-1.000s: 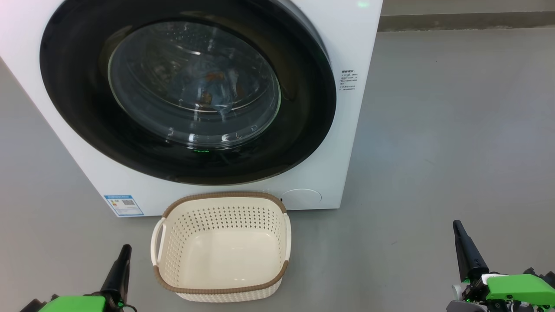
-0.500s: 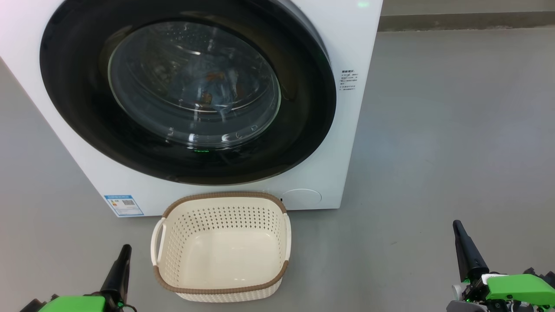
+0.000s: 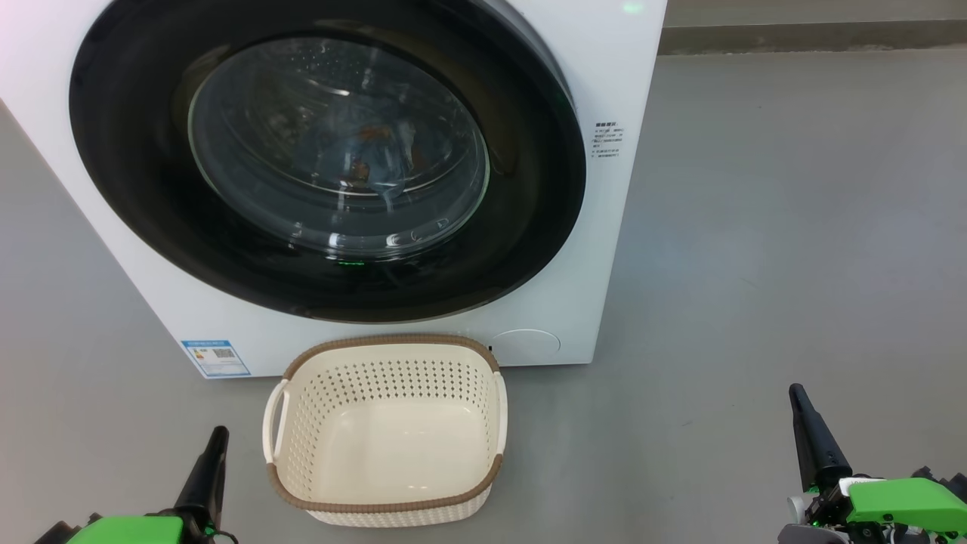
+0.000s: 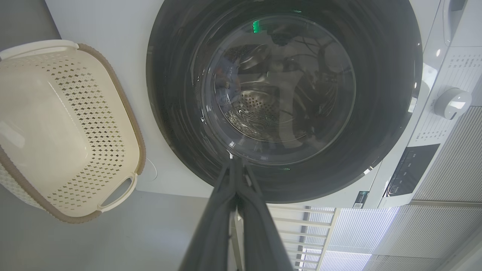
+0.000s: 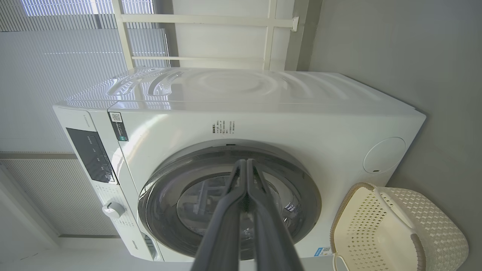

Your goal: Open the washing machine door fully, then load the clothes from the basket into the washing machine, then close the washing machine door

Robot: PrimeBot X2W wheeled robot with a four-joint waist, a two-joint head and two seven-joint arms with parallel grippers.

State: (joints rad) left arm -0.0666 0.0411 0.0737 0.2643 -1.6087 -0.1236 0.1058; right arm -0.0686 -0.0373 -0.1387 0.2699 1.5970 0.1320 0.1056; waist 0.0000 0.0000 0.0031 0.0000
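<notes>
A white washer [image 3: 619, 113] is seen from above. Its glossy front is largely taken up by the round door [image 3: 325, 159], which lies shut against it: a wide black ring around a bulging clear glass bowl. Through the glass, the clothes [image 3: 374, 147] are made out inside the drum as dim light-blue folds with orange-brown marks. A small blue label [image 3: 215, 357] is stuck at the washer's lower left corner.

The basket [image 3: 385, 341] (cream perforated plastic, rounded corners, brown textured rim) is set on the floor just in front of the washer's base, below the door's lower edge. Its smooth bottom is bare. Open grey floor [image 3: 793, 227] is spread wide to the right of washer and basket, and a narrower strip is left on the left.

The left gripper [image 3: 219, 434] is held low at the lower left, near the basket's left handle but apart from it. The right gripper [image 3: 795, 393] is held at the lower right, well apart from everything. On both, the long dark fingers are pressed together with nothing between them.

Compared with a second earlier, nothing is seen to have moved.
</notes>
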